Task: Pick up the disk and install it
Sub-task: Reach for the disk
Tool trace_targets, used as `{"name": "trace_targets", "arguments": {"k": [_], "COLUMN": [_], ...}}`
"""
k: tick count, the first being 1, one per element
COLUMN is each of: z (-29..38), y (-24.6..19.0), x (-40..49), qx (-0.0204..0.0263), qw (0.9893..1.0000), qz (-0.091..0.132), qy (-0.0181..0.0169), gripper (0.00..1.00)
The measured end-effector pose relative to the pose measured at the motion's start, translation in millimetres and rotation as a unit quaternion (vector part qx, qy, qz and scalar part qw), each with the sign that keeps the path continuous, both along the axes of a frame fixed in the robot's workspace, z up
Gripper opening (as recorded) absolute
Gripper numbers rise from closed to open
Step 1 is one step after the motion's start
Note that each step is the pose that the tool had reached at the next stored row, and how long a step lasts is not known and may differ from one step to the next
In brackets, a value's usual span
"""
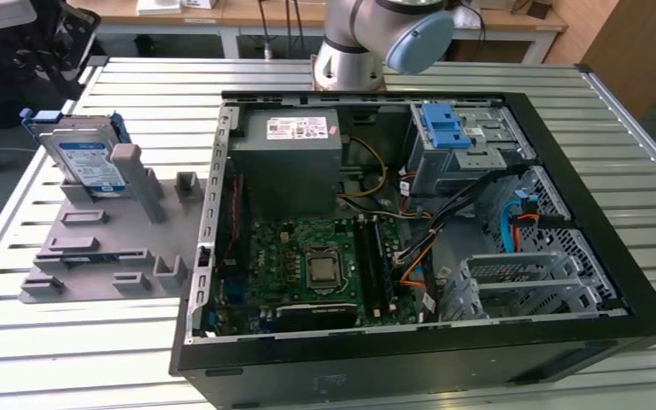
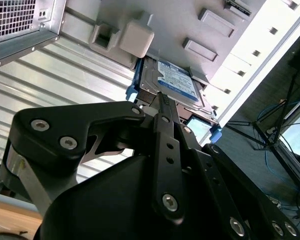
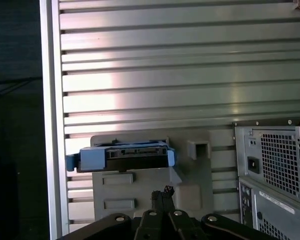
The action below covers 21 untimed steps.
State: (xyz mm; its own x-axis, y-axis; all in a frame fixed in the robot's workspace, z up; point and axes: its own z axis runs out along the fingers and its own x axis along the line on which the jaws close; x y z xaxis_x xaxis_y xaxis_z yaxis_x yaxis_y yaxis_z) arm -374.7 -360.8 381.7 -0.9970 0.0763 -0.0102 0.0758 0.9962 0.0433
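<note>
**Disk propped in a stand outside the computer case; claw pinched shut, holding nothing.**

The disk (image 1: 86, 158), silver-grey with a blue-and-white label and a blue carrier frame, leans at a tilt on a grey fixture plate (image 1: 89, 256). The plate lies just beside the open computer case (image 1: 396, 367), on the exterior view's left of it. In the first wrist view the gripper (image 3: 163, 192) has its black fingertips drawn together with nothing between them, pointing toward the disk but apart from it and off to the side of the case. Plate and case both rest on a slatted metal table (image 1: 78, 359), and the arm's base (image 1: 357, 51) rises behind the case.
</note>
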Motion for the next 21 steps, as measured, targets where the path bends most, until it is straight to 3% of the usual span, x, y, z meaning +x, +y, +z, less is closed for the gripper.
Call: {"name": "trace_targets", "arguments": {"k": [17, 21], "z": [-5.1, -5.7], "y": [10.5, 11.3], "x": [-42.8, -49.1], "qx": [-0.0001, -0.0001], "qw": [1.0, 1.0], "qz": [0.0, 0.0], "qy": [0.0, 0.0], "gripper": [0.11, 0.11]}}
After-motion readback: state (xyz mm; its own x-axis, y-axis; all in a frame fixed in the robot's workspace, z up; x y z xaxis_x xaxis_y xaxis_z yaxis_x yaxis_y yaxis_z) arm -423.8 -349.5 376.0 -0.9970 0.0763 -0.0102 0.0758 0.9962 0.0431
